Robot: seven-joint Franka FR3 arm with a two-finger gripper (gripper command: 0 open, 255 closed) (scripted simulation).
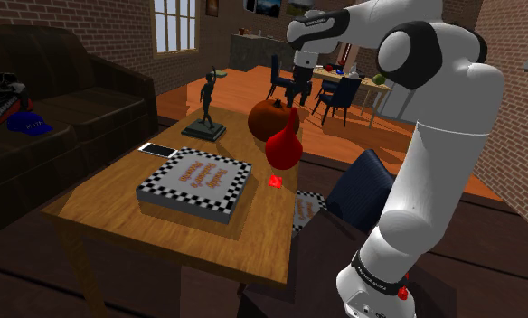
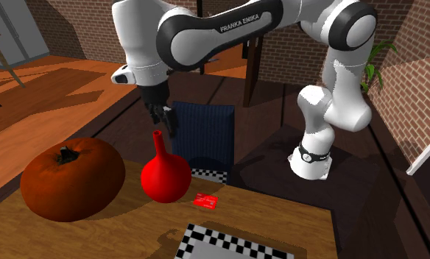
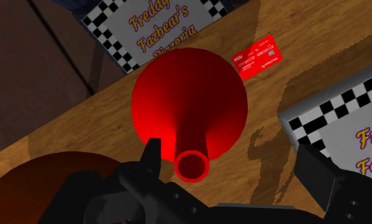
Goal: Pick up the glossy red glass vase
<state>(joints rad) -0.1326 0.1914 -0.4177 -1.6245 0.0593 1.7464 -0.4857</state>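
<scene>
Wrist view records a wooden table [image 3: 271, 118] lying beneath the black gripper [image 3: 228, 147], whose fingers stand wide apart with nothing clasped. A checkered pizza box [image 3: 344, 133] lies flat on the table outside one finger. A dark red pumpkin-shaped object [image 3: 44, 184] sits outside the other. The glossy red vase [image 3: 188, 108] stands upright on the table directly under the gripper. Its narrow neck rises between the fingers, nearer the pumpkin-side one, and no contact can be made out. A small red card [image 3: 259, 57] lies flat just past the vase, on the box side.
</scene>
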